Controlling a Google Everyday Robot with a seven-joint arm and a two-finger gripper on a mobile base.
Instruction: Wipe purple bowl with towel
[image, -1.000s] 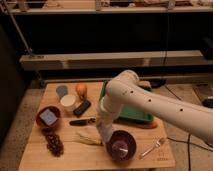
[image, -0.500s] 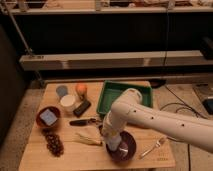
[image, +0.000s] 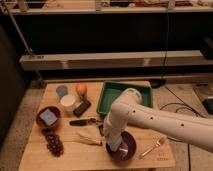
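Observation:
The purple bowl (image: 126, 148) stands near the table's front edge, right of centre, dark maroon with a glossy inside. My white arm comes in from the right and bends down over it. The gripper (image: 113, 143) is at the bowl's left inner side, shut on the towel (image: 112, 146), a small pale grey-blue bunch pressed into the bowl. My wrist hides most of the towel and the bowl's left rim.
A green tray (image: 114, 91) sits at the back right. An orange (image: 81, 89), two cups (image: 68, 102) and a black block (image: 82, 108) stand at the back left. A reddish-brown bowl (image: 48, 117) with a blue-grey square, grapes (image: 54, 143), a yellow item (image: 89, 140) and a fork (image: 154, 146) lie nearby.
My arm has swung down and forward, bringing the gripper with the towel from above the bowl into it. The bowl is now partly covered by my wrist.

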